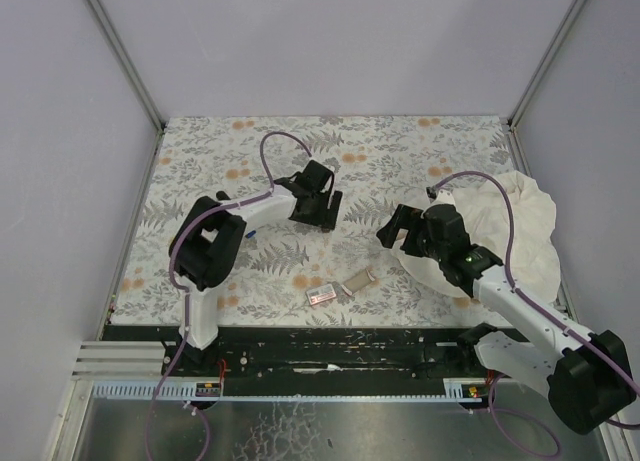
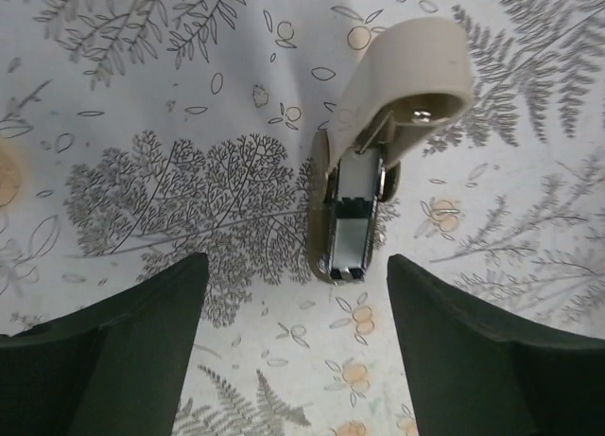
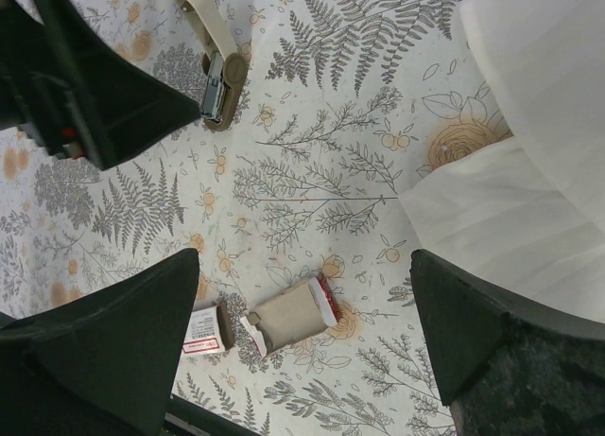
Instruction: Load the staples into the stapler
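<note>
Gaping open, beige stapler (image 2: 352, 209).

A robot lab cell: aluminium posts (image 1: 120, 51) rise from the bench's (image 1: 400, 146) far corners (cable duct (image 1: 300, 389) along its near edge).

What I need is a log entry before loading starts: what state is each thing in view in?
stapler: open, top arm swung up, magazine channel exposed
staple box: lying flat, not held
cardboard tray: lying beside the box, not held
left gripper: open, above the stapler, holding nothing
right gripper: open, holding nothing
white cloth: crumpled
</note>
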`<state>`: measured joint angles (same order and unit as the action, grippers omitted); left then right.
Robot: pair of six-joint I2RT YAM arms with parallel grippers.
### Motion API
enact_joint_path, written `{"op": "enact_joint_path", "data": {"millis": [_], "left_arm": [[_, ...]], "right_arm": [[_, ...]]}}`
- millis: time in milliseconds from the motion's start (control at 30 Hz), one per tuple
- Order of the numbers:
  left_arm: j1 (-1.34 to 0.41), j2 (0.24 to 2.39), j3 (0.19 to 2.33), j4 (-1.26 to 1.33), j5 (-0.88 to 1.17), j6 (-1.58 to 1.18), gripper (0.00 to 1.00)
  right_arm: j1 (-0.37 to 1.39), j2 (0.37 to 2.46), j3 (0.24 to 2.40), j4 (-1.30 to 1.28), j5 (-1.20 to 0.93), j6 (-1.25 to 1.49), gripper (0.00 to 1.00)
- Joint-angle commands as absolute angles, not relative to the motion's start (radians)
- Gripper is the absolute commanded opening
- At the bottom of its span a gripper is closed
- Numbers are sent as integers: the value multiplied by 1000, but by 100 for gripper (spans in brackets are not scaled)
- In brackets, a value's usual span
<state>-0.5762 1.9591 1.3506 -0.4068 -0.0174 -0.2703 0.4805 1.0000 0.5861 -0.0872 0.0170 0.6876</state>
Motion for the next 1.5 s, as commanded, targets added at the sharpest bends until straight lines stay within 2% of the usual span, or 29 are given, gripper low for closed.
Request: {"op": "enact_joint_path", "data": {"millis": [0, 100, 367, 500, 633, 933, 1133, 1267, 1467], "left_arm": [[-589, 2004, 1397, -341, 20, -210, 73], [-601, 2016, 1394, -333, 29, -175, 64], [-639, 2028, 1344, -333, 48, -29, 30], [-671, 2007, 1292, -316, 84, 68, 22], [-731, 1957, 1235, -310, 120, 172, 18], [-829, 1847, 1112, -294, 146, 247, 18], [-830, 1812, 1085, -285, 185, 237, 17], [-830, 1812, 1074, -274, 207, 233, 16], [-830, 1823, 1073, -262, 233, 236, 15]], "right_arm": [[465, 994, 627, -98, 42, 657, 99], [463, 1007, 627, -96, 36, 657, 99], [459, 1038, 621, -78, 8, 657, 99], [460, 1043, 618, -83, 0, 649, 100], [460, 1051, 611, -91, -12, 634, 99], [456, 1145, 589, 0, -70, 636, 99], [388, 1263, 590, 126, -188, 693, 78], [311, 1344, 553, 286, -355, 773, 67], [294, 1496, 584, 468, -615, 802, 55]]}}
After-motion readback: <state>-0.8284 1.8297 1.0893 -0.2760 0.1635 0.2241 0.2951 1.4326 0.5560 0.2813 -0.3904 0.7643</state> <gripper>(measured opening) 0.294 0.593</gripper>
